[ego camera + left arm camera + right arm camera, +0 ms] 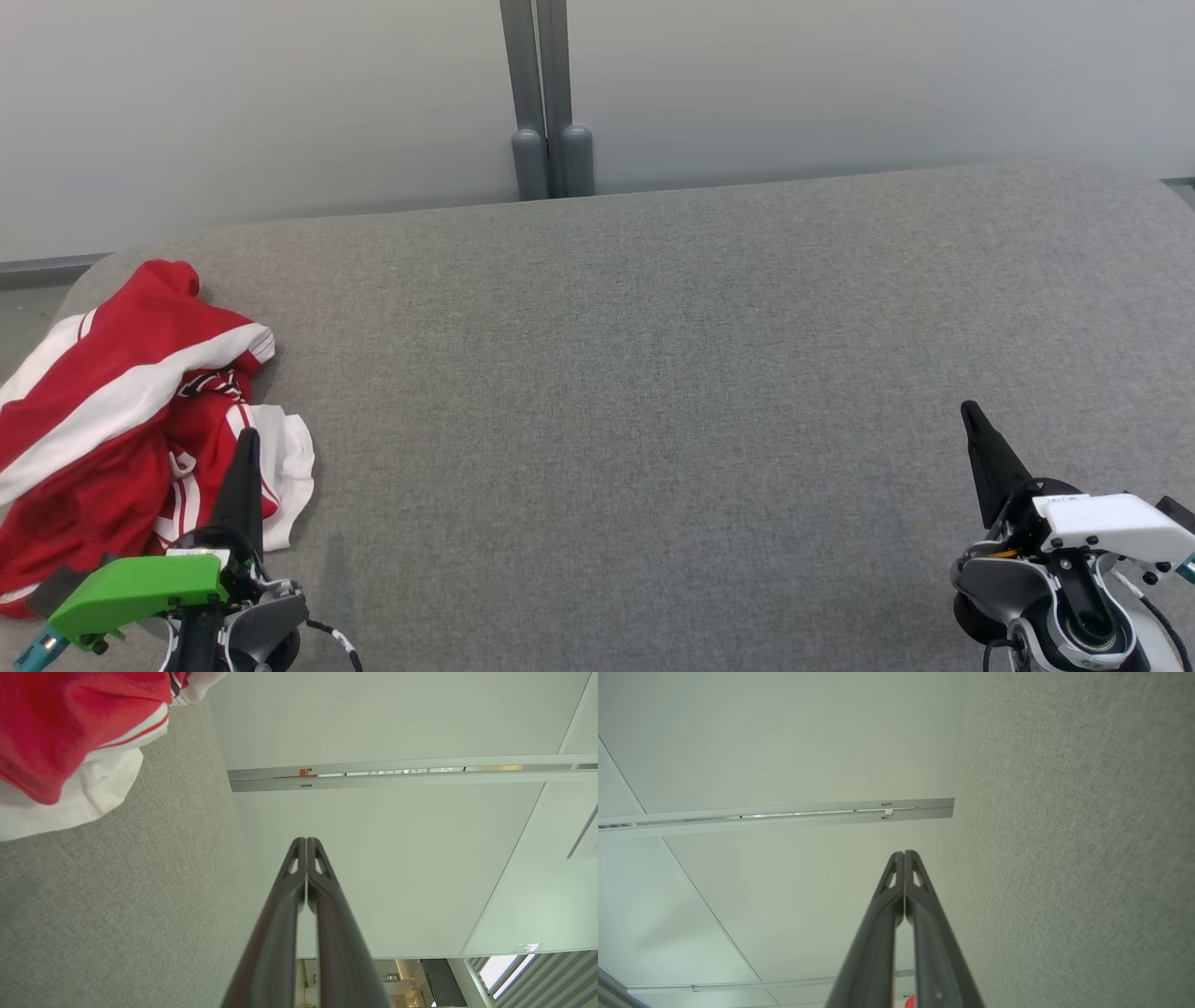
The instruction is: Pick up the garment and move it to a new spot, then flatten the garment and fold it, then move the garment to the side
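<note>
The garment point(121, 411) is a red jersey with white stripes, lying crumpled at the left end of the grey fabric surface point(653, 373). My left gripper point(248, 437) stands at the lower left, in front of the garment's white hem, fingers pressed together with nothing between them. In the left wrist view the shut left gripper point(306, 841) points toward the wall, and the garment point(70, 732) lies off to the upper left, apart from it. At the lower right my right gripper point(968, 408) is shut and empty. The right wrist view shows the right gripper point(904, 853) shut, beside bare grey fabric.
The grey surface runs wide from the garment to the right gripper. A pale wall with a grey vertical post point(549, 103) stands behind its far edge. The surface's rounded left corner point(84, 280) lies just past the garment.
</note>
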Robot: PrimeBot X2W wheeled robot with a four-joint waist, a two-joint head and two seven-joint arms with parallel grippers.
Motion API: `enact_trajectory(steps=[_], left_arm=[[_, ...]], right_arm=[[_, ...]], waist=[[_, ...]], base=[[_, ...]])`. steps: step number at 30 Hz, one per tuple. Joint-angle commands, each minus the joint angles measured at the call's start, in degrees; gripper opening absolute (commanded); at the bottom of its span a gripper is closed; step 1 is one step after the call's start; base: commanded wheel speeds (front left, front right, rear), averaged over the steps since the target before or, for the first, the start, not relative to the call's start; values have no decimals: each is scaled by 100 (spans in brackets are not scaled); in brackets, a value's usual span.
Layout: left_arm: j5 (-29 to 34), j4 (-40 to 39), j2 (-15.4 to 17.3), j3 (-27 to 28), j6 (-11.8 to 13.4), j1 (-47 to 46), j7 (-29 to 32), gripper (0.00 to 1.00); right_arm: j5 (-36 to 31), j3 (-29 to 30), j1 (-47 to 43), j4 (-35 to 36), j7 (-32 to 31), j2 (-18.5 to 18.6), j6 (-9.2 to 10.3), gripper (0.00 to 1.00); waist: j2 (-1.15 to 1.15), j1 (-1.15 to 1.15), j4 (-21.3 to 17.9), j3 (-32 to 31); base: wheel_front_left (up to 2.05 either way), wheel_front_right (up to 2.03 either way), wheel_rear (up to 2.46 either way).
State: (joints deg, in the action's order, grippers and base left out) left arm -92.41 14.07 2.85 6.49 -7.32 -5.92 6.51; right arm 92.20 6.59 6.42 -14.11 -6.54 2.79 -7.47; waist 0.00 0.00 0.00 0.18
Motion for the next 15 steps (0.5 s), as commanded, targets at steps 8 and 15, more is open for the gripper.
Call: enact_trajectory(steps=[8,15], left_arm=[[0,-7,4,9,-35,-68,20,0],[0,60,-9,-4,5,27,-6,100]], right_arm=[[42,4,-51,30,-13,8,-5,0],[-3,-4,-19,-57,0,-11,0,100]], waist=[[0,0,0,0],[0,0,0,0]], base=[[0,0,0],[0,0,0]])
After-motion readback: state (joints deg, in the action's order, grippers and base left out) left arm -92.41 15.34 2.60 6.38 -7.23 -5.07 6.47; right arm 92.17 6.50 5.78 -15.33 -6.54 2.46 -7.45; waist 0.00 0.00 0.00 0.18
